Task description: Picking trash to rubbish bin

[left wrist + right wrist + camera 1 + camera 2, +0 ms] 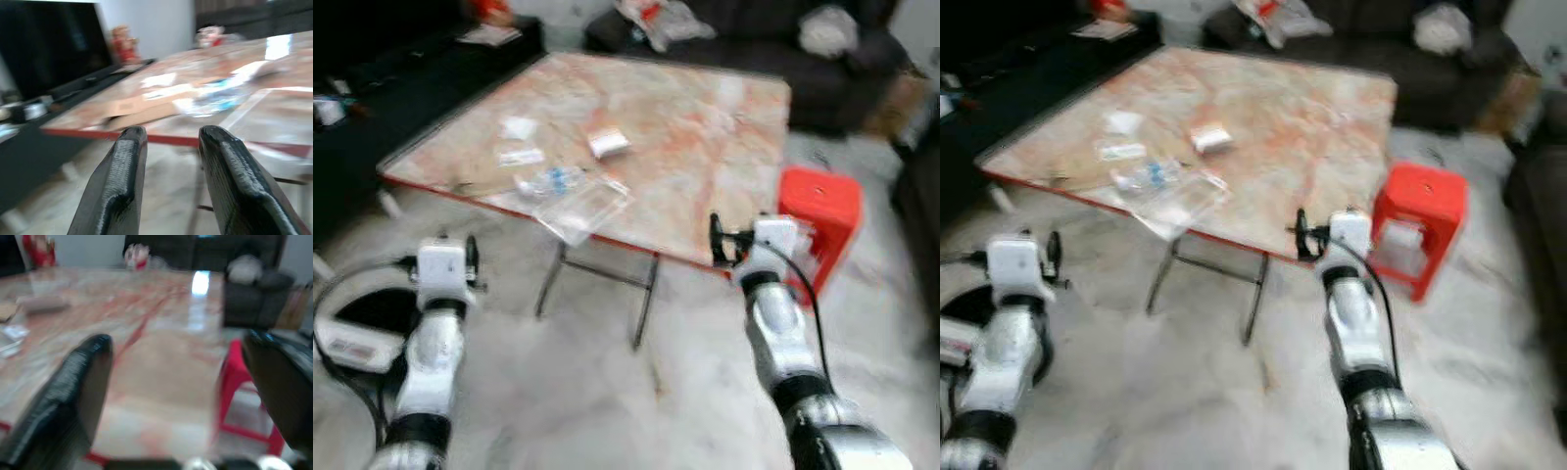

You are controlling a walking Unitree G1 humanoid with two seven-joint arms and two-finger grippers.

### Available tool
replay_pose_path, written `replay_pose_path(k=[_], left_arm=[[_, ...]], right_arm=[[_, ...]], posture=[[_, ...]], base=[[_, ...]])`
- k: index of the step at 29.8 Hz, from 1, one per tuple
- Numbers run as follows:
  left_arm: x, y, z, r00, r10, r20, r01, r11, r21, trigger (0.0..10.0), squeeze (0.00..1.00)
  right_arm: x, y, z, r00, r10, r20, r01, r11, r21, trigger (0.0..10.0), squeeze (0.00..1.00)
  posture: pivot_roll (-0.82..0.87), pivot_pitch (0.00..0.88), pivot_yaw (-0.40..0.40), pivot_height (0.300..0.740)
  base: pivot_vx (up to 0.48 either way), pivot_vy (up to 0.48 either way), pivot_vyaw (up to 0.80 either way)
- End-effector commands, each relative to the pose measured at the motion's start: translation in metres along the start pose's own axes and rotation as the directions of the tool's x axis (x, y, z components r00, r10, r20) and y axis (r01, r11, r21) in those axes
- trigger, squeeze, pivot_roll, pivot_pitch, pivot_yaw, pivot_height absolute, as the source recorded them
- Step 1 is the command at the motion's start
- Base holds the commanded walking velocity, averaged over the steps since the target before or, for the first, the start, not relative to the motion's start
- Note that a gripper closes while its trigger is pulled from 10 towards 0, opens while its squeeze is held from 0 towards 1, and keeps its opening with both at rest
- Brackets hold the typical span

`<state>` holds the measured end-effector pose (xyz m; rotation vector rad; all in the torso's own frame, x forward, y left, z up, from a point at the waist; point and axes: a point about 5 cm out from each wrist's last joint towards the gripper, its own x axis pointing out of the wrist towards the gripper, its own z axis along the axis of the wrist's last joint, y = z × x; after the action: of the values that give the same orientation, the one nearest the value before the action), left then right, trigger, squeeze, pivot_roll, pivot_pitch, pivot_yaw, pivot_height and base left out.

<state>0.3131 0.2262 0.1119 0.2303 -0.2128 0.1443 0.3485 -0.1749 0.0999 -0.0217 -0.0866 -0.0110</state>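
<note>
Marble in pink and cream, edged in red, is making up the low table (705,127) that the robot is facing, with the view blurred as if it is walking. At nine o'clock of the head view a dark bench is lining the wall. At seven o'clock the left gripper (168,139) is hanging short of the table's near edge, its two fingers slightly parted with nothing between them. The trash is lying at about eleven o'clock on the tabletop: a white wrapper (519,127), a label strip (521,156), a crushed plastic bottle (551,180), a clear plastic sheet (582,208) overhanging the near edge, and a small white packet (609,143). At four o'clock the right gripper (181,377) is hovering just off the table's corner, fingers spread wide and empty. A red stool (819,220) is standing at three o'clock beside it.

A round black bin can be made out just left of the left arm. The approach seems barely begun; the robot would probably do best to close in squarely and take the overhanging sheet first with the left gripper, pinching its free edge.
</note>
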Motion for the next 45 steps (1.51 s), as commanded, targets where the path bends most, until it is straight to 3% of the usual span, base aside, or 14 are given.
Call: replay_pose_path(k=[1, 13, 28, 45], left_arm=[[0.0005, 0.0073, 0.0, 1.0, 0.016, -0.004, -0.016, 1.0, 0.006, 10.0, 0.0], [0.001, 0.0069, 0.0011, 1.0, 0.016, -0.003, -0.016, 1.0, -0.009, 10.0, 0.0], [-0.0014, 0.0052, -0.0017, 0.999, 0.03, -0.029, -0.031, 0.999, -0.034, 10.0, 0.0], [-0.0016, 0.0088, -0.0028, 0.998, 0.043, -0.038, -0.044, 0.999, -0.032, 10.0, 0.0]], right_arm=[[0.004, 0.0077, 0.0065, 0.999, 0.021, 0.024, -0.021, 1.0, 0.01, 10.0, 0.0], [0.0045, 0.0088, 0.0068, 0.999, 0.028, 0.023, -0.028, 1.0, 0.012, 10.0, 0.0], [0.0048, 0.0124, 0.006, 0.998, 0.053, 0.015, -0.053, 0.998, 0.036, 10.0, 0.0], [0.0048, 0.0163, 0.0051, 0.997, 0.078, 0.008, -0.078, 0.996, 0.044, 10.0, 0.0]], posture=[[-0.05, 0.0, 0.012, 0.74], [-0.04, 0.0, 0.009, 0.74], [-0.04, 0.0, 0.005, 0.74], [-0.04, 0.0, 0.002, 0.74]], base=[[0.0, 0.0, -0.8], [0.0, 0.0, -0.8], [0.0, 0.0, 0.0], [0.0, 0.322, 0.0]])
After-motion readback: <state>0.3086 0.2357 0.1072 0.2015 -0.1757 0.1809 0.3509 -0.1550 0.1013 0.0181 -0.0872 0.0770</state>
